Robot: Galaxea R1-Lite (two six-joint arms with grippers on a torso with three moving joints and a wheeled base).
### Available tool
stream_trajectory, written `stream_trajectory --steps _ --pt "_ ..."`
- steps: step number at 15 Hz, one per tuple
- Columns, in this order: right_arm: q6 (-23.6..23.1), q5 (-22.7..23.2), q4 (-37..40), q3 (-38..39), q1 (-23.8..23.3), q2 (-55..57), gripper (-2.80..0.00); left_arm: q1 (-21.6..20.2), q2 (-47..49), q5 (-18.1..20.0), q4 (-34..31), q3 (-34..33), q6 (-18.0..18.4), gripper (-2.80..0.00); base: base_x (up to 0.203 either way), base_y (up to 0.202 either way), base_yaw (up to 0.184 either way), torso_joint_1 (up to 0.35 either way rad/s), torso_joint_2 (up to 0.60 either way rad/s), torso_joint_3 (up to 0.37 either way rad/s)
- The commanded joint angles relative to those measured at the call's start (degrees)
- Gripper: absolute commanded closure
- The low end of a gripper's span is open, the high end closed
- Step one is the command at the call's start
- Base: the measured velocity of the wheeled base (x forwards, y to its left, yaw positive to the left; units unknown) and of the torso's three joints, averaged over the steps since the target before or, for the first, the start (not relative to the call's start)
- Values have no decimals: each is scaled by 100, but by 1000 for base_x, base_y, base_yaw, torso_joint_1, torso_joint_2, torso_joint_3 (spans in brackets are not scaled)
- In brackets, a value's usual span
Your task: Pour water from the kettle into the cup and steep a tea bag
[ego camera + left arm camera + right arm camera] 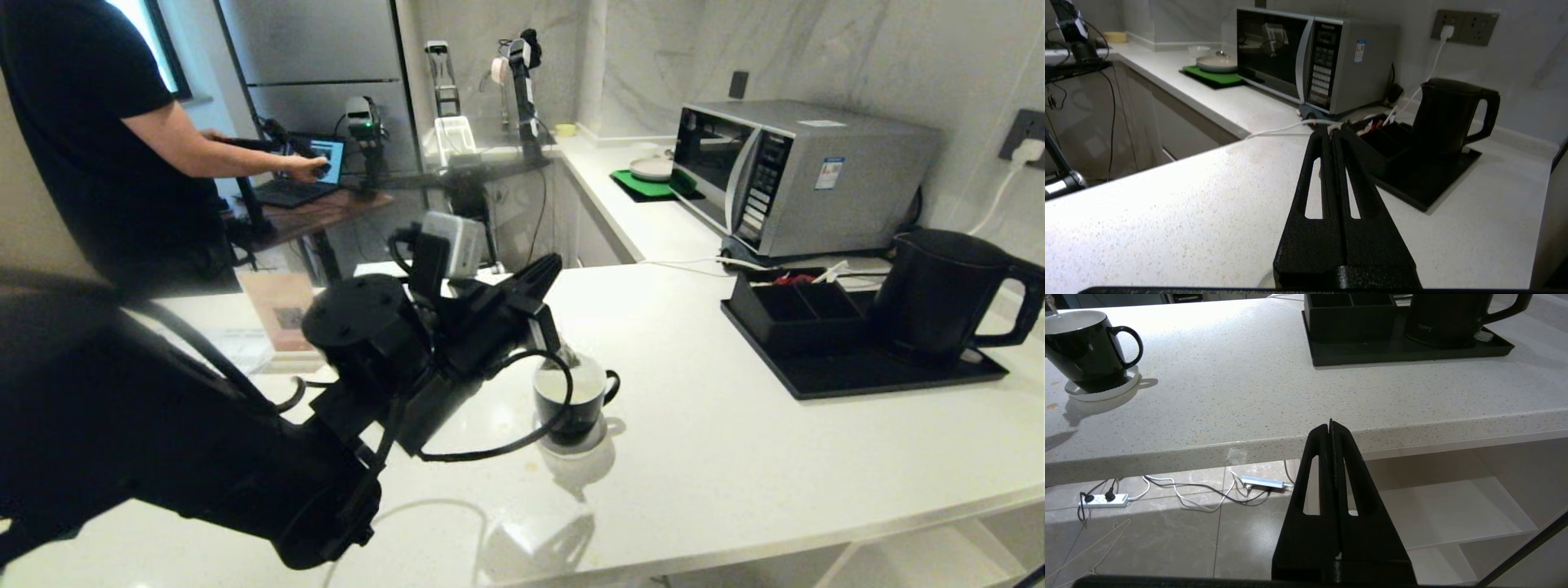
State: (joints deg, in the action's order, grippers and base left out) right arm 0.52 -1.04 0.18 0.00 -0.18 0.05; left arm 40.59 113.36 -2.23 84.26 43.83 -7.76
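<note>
The glossy black cup [571, 404] [1084, 347] stands on a white coaster [589, 439] mid-counter, with pale water [578, 382] inside. The small greyish tea bag [569, 357] hangs at the cup's rim, just under my left gripper [555, 264] [1330, 130]. That gripper is shut, with a whitish bit of the bag's string at its tips. The matte-black kettle [939, 294] [1447, 114] [1445, 318] sits on a black tray [857, 377] at the right. My right gripper [1331, 424] is shut on nothing, low in front of the counter's edge.
A silver microwave [800, 171] stands behind the tray, and a green mat with a plate [649, 181] lies beyond it. A person [82, 122] works at a laptop at the back left. A power strip [1104, 499] and cables lie on the floor under the counter.
</note>
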Motion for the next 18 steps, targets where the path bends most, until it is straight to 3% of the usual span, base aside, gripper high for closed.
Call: stream_trajectory --steps 1,18 --pt "0 -2 -1 0 1 4 0 1 144 -5 57 -83 -6 0 0 0 0 0 0 0" --pt "0 -2 -1 0 1 4 0 124 1066 -41 106 -217 11 0 0 0 0 0 0 0"
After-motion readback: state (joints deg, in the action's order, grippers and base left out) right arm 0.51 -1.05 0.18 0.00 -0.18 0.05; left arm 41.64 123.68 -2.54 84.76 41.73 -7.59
